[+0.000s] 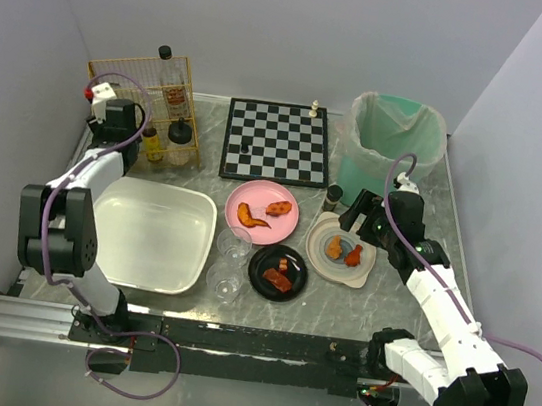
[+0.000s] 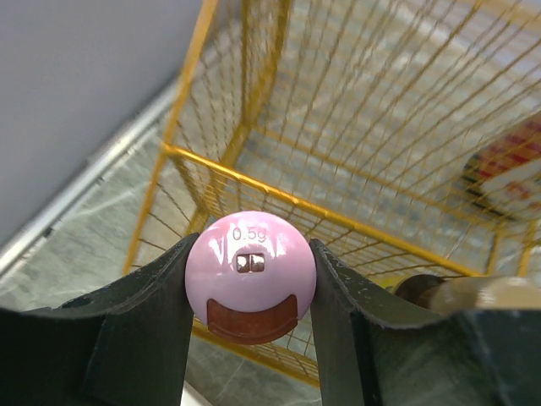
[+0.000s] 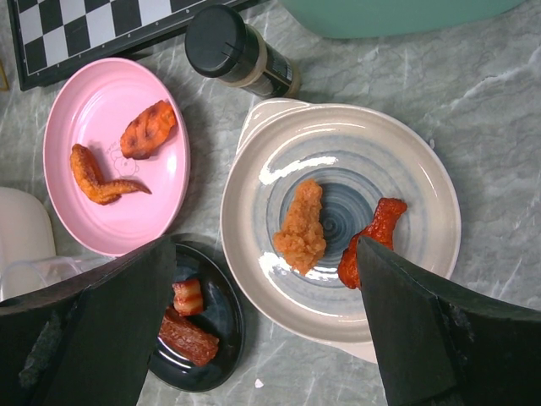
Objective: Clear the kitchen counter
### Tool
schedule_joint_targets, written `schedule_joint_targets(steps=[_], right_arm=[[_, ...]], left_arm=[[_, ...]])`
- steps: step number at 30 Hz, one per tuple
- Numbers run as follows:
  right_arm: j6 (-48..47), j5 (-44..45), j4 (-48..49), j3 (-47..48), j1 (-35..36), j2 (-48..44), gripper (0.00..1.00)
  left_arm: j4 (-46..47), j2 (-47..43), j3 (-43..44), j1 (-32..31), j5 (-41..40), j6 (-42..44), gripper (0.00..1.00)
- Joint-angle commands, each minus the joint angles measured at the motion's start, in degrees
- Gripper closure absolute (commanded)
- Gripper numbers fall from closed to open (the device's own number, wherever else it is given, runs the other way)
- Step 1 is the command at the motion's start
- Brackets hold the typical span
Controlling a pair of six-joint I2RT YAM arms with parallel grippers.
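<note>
Kitchen counter [image 1: 337,308] lies under everything you see, its grey marble carrying a white tub [image 1: 159,248], a chessboard [image 1: 277,143], a pink plate [image 3: 110,101], a black dish [image 3: 221,309] and a cream plate [image 3: 406,169] of fried pieces; your left gripper [image 2: 250,283] sits at the yellow wire rack [image 2: 355,222], its jaws half closed and pressed on either side of a round pink cap [image 2: 250,249]; your right gripper [image 3: 264,245] hangs over the cream plate, jaws spread wide, gripping nothing.
</note>
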Motion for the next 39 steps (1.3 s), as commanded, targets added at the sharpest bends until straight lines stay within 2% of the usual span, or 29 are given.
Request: schedule_joint_targets(steps=[1, 4, 5, 7, 11, 13, 21, 28, 32, 37, 39], right_arm=[[-0.04, 0.04, 0.96, 2.37, -0.38, -0.15, 0.07], [0.05, 0.22, 0.69, 2.28, -0.38, -0.59, 0.06], [0.05, 0.3, 0.69, 2.2, -0.38, -0.77, 0.06], [0.13, 0.3, 0.52, 2.11, -0.38, -0.86, 0.06], [0.4, -0.05, 0.69, 1.76, -0.38, -1.12, 0.06], [0.48, -0.22, 0.69, 1.67, -0.38, -1.12, 0.06], [0.4, -0.31, 0.69, 1.49, -0.38, -1.39, 0.06], [0.4, -0.14, 0.6, 1.32, -0.38, -1.82, 0.06], [0.13, 0.22, 0.52, 1.49, -0.38, -2.0, 0.06], [-0.13, 1.09, 0.43, 2.02, -0.38, -2.18, 0.06], [-0.13, 1.71, 0.52, 1.93, -0.56, -2.53, 0.06]], left_arm=[[4.39, 3.08, 2.1, 0.08, 3.48, -1.03, 0.99], [5.27, 4.14, 1.31, 0.08, 4.27, -1.3, 0.98], [5.44, 4.4, 0.96, 0.08, 4.53, -1.47, 0.95], [5.53, 4.75, 0.78, 0.08, 4.8, -1.47, 0.86], [5.27, 4.76, 0.43, 0.08, 4.89, -1.56, 0.59], [4.83, 4.58, 0.51, 0.08, 4.89, -1.56, 0.49], [2.46, 2.3, 1.39, 0.08, 4.8, -2.7, 0.26], [-0.53, -2.35, 3.15, -0.01, 4.27, -3.76, 0.17], [-2.89, -6.92, 3.77, -0.01, 2.6, -4.81, 0.01], [-5.54, -14.39, 5.35, -0.36, 1.73, -5.52, 0.01], [-5.37, -17.9, 5.61, -2.2, -0.98, -4.73, 0.01]])
